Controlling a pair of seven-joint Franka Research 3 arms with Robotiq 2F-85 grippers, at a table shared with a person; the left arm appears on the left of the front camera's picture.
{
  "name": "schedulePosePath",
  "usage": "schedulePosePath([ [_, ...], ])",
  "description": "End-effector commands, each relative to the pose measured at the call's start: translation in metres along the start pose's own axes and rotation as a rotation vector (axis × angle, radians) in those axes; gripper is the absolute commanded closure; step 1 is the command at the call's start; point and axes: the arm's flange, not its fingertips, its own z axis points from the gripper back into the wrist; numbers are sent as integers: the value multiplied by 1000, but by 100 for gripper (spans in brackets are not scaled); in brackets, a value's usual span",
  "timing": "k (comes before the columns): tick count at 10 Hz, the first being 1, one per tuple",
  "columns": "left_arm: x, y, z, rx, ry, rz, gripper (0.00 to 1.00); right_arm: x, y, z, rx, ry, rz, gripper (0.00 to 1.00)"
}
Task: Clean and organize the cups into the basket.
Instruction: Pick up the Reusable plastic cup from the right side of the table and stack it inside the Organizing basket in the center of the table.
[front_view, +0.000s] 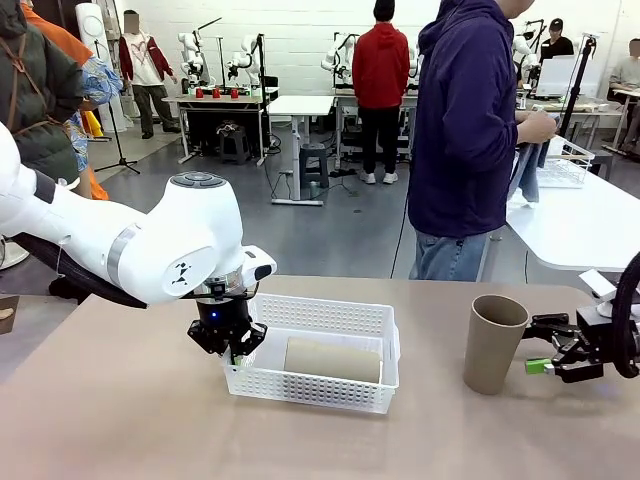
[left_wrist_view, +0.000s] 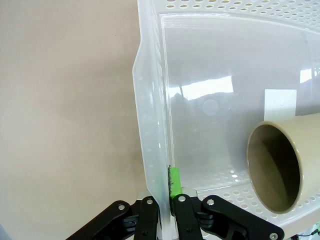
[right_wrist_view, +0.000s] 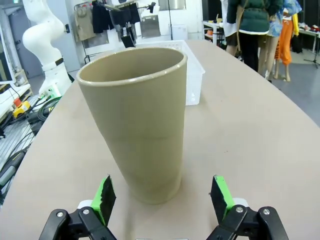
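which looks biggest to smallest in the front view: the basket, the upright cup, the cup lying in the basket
1. basket
2. upright cup and lying cup: they look alike, and the basket wall partly hides the lying one, so unranked

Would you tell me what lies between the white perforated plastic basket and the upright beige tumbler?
Nothing: only bare tan tabletop separates the white perforated plastic basket from the upright beige tumbler, as the front view shows.

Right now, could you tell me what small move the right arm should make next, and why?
Probably ease the right end effector forward until its pads flank the upright cup. Its jaws stand open just short of that cup, the left end effector grips the basket wall, and a second cup lies inside.
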Motion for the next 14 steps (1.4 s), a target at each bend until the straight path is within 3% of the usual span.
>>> schedulePosePath([
  [1,-1,0,2,2,-6,-2,100,-7,-11,-20,-8,2,16,0],
  [8,-1,0,2,2,-6,-2,100,-16,-21,-74,92,-2,47,0],
  [13,-1,0,2,2,-6,-2,100,-8,-18,-88,120,-101,97,0],
  [14,-1,0,2,2,-6,-2,100,-9,-17,-87,137,-116,121,35],
])
